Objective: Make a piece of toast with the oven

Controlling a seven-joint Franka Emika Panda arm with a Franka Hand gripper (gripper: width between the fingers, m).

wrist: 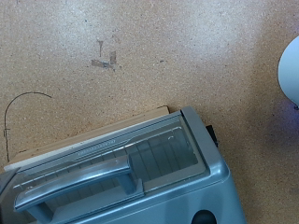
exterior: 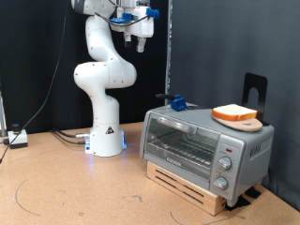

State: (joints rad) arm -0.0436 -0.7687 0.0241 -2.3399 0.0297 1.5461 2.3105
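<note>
The silver-grey oven point(exterior: 202, 145) stands on a low wooden base at the exterior view's lower right, its glass door closed and its knobs point(exterior: 223, 169) on its right side. The piece of toast point(exterior: 233, 113) lies on a round wooden board point(exterior: 242, 123) on the oven's roof. My gripper point(exterior: 141, 39) hangs high above the table at the exterior view's top, far above and to the left of the oven, with nothing seen in it. The wrist view looks down on the oven point(wrist: 140, 177) and its door handle point(wrist: 75, 182); no fingers show there.
A small blue object point(exterior: 176, 102) sits on the oven's roof at its back left. A black stand point(exterior: 255, 94) rises behind the toast. The arm's white base point(exterior: 106, 141) stands left of the oven. Cables and a small box point(exterior: 17, 139) lie at the far left.
</note>
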